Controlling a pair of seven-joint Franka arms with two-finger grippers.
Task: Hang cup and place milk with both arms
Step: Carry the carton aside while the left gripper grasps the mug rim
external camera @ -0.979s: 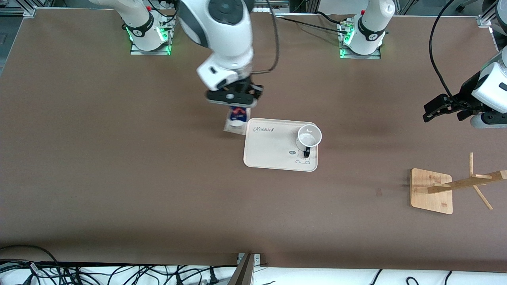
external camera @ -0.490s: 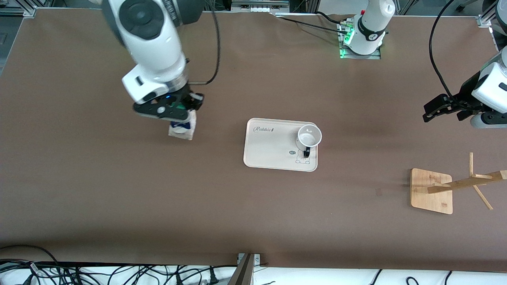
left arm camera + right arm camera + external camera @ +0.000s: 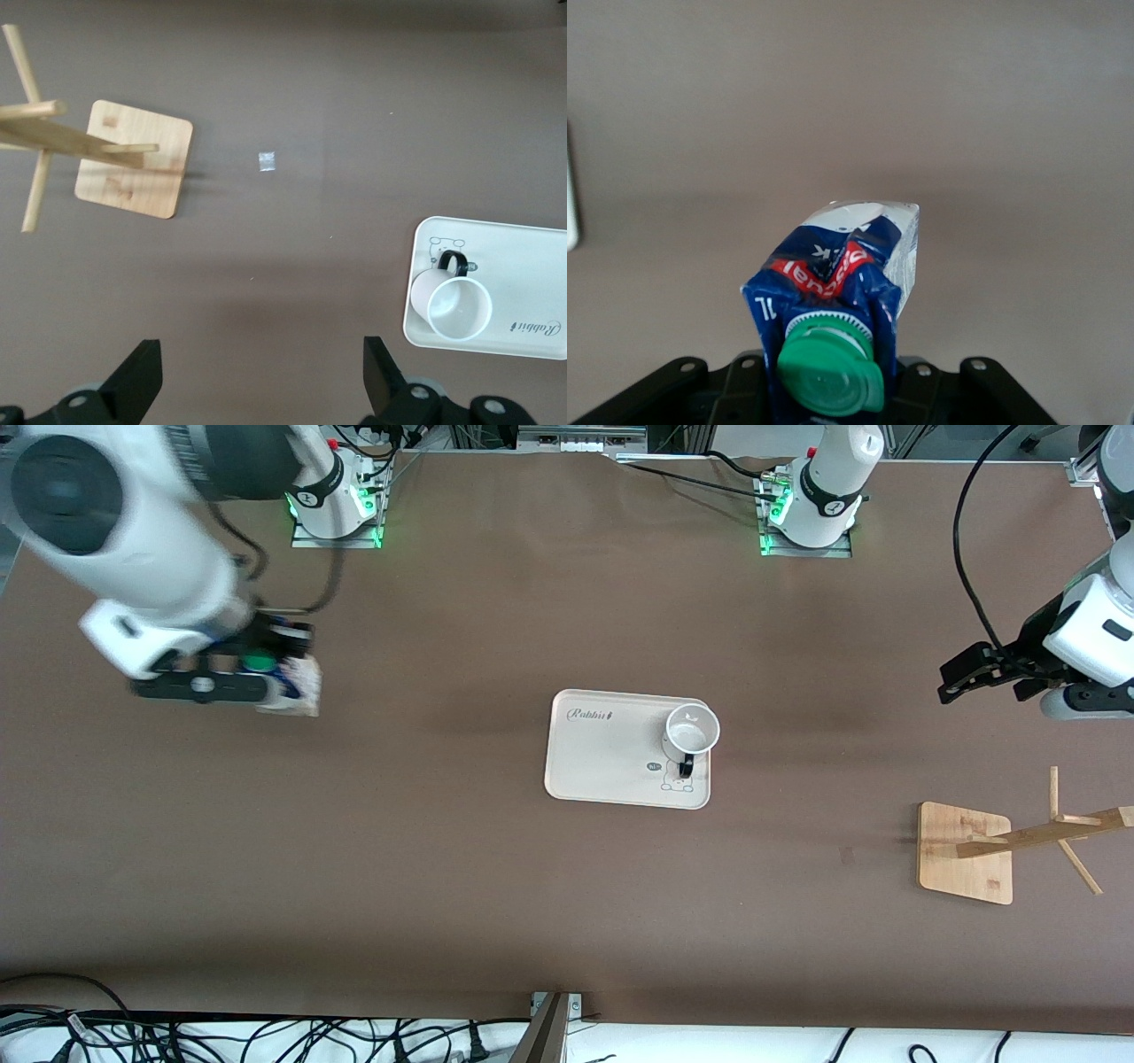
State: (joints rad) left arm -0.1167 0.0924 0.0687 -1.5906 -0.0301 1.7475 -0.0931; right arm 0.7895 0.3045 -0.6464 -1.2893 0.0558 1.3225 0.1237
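Right hand [image 3: 232,682], clenched on the milk [image 3: 288,685] near its green cap [image 3: 830,369], over bare bench [image 3: 443,886] toward the right arm's end, well apart from the tray [image 3: 602,766]; carton squeezed in at the top and tilted in the grip, pale base pointing down and away from the wrist. Best lowered slowly until the base sits flat, with the tilt taken out first, so the carton does not tip on release; grip to be let go only once the weight rests on the bench, then a straight lift clear of the cap. Left hand [image 3: 970,673], spread wide and empty, waiting over the bench above the wooden rack [image 3: 966,853] at the left arm's end. The cup [image 3: 692,732] upright on a corner of the tray, black handle [image 3: 453,261] toward the front camera, not yet hung.
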